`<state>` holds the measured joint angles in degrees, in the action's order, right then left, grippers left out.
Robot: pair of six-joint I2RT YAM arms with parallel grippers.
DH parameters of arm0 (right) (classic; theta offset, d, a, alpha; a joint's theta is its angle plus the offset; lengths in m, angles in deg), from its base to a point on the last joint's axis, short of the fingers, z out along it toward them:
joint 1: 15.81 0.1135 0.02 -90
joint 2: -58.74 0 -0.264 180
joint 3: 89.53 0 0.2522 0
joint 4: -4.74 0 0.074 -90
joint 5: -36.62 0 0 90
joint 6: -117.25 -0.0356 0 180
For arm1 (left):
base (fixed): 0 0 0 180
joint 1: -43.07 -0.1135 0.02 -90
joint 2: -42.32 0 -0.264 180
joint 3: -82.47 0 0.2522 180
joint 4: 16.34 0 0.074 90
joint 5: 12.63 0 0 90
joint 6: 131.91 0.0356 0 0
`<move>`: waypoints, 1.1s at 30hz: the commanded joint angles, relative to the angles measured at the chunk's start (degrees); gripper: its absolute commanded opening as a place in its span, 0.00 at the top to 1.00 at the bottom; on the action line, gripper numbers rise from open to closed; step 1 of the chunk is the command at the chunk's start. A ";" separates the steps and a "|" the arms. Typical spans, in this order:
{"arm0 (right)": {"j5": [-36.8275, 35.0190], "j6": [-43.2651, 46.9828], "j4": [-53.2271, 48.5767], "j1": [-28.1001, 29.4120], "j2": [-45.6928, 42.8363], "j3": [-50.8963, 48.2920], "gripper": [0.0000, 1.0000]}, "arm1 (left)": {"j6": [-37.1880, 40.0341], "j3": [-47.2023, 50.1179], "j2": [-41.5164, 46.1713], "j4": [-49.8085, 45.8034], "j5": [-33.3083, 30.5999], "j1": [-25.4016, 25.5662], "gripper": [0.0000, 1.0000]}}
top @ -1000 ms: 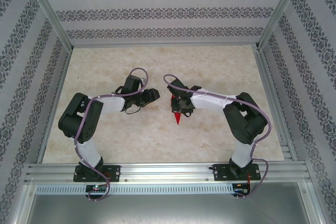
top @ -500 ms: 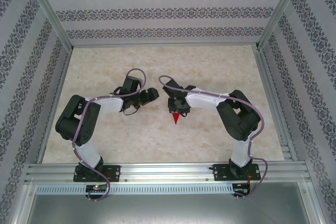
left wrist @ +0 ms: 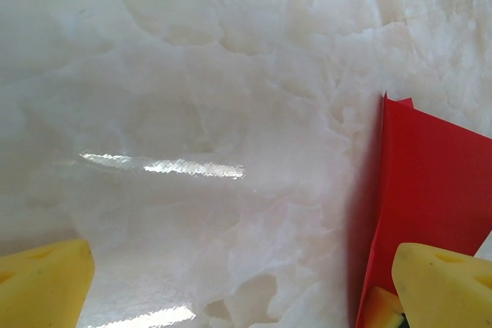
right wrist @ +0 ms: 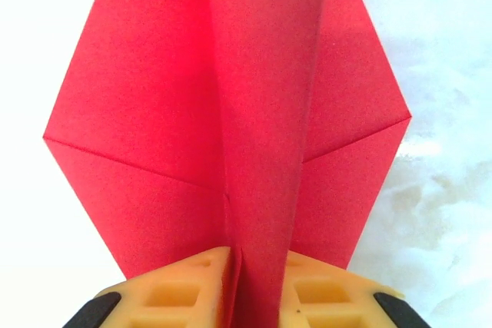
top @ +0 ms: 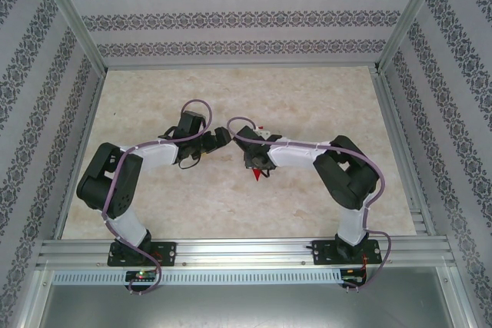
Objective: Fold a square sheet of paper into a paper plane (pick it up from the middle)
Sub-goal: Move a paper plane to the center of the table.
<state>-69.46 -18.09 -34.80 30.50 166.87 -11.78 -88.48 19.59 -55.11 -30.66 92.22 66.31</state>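
Right gripper (right wrist: 254, 286): I pinch the paper plane (right wrist: 231, 113) by its centre fold.
Left gripper (left wrist: 242, 289): my fingers spread wide, plane beside one.

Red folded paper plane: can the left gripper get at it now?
Probably yes: the left gripper stands open right beside the red folded paper plane; nothing lies between them.

This is looking like a robot lab cell: aluminium rails (top: 231, 250) are framing a marble-look worktop (top: 231, 205), and patterned panels (top: 231, 17) are walling it in.
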 commanded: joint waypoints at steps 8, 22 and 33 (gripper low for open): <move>-4.79 -2.35 7.45 2.46 0.32 -5.48 0.85 | 1.30 0.43 2.02 -2.19 -1.20 -1.29 0.00; -7.45 2.01 6.15 1.80 -3.23 -3.08 0.92 | 1.51 0.78 2.86 -3.46 -1.20 -2.48 0.00; -3.22 1.08 6.69 1.07 1.99 -2.52 0.90 | 1.89 0.70 2.84 -4.10 -0.94 -2.78 0.00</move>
<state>-74.42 -16.74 -27.76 32.05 166.65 -14.73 -88.44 19.61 -53.58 -33.28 91.59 64.43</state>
